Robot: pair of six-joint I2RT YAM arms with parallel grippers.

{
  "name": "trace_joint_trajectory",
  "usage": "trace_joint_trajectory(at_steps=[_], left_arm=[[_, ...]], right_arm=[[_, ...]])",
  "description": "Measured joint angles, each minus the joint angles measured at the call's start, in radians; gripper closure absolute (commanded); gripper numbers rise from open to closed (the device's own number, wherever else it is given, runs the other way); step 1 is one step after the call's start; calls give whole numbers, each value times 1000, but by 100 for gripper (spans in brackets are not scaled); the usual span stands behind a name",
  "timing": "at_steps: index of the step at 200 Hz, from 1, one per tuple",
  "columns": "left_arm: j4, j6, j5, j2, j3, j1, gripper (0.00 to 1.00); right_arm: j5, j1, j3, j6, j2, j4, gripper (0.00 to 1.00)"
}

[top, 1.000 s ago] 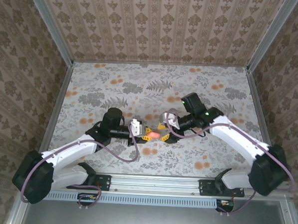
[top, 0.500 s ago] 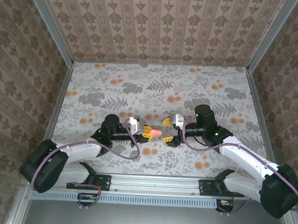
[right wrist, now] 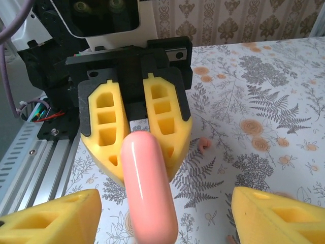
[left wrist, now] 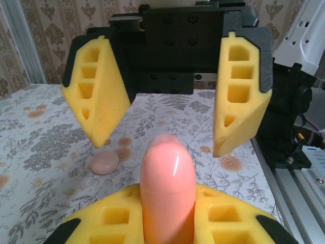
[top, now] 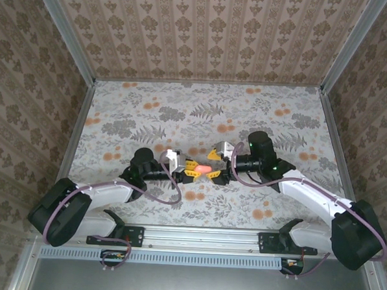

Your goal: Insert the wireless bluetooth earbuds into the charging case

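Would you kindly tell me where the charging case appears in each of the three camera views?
Top external: the charging case is just below the picture's centre.
Left wrist: bottom centre, upright between the near yellow fingers.
Right wrist: lower centre-left, pointing towards the camera.
Shared landmark: the left gripper, whose yellow fingers are shut on the case.

I can read no text, label, brand, number or sign on any of my feeds. The charging case (left wrist: 167, 188) shows me plain glossy coral on every face I can see. The cloth (top: 201, 113) spread around the charging case carries printed flowers and ferns, which are decoration rather than lettering.
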Motion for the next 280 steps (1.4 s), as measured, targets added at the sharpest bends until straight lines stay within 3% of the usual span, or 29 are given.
trace_joint_trajectory(at_steps=[259, 280], left_arm=[[26, -36, -10, -15, -1, 12, 93], [27, -51, -33, -15, -6, 31, 93]], right_arm=[[108, -82, 46, 95, -23, 51, 40], [152, -82, 56, 158, -37, 26, 35]])
